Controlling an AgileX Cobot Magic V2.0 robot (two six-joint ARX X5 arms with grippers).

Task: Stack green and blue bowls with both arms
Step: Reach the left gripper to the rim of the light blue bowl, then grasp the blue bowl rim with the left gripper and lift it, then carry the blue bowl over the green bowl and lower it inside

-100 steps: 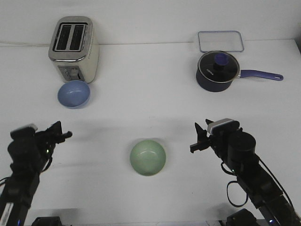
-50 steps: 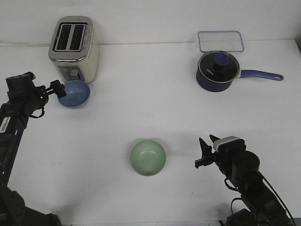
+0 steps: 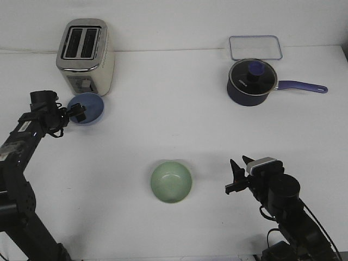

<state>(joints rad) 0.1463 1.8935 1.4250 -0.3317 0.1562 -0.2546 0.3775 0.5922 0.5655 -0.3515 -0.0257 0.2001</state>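
Front view: left gripper [image 3: 78, 113] at upper left of frame sits over near rim of blue bowl [image 3: 89, 107], which is just below toaster [image 3: 85, 56]; can't tell if fingers grip rim. Green bowl [image 3: 171, 181] lower centre on table [image 3: 163, 119]. Right gripper [image 3: 235, 176] lower right, fingers spread, holding nothing, apart from green bowl.

Left arm extended toward 11 o'clock, left gripper [image 3: 79, 113] parted; right gripper [image 3: 237, 175] parted, held above the table.

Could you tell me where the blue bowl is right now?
In the front view, the blue bowl sits far left, just before the toaster, with the left gripper at its rim.
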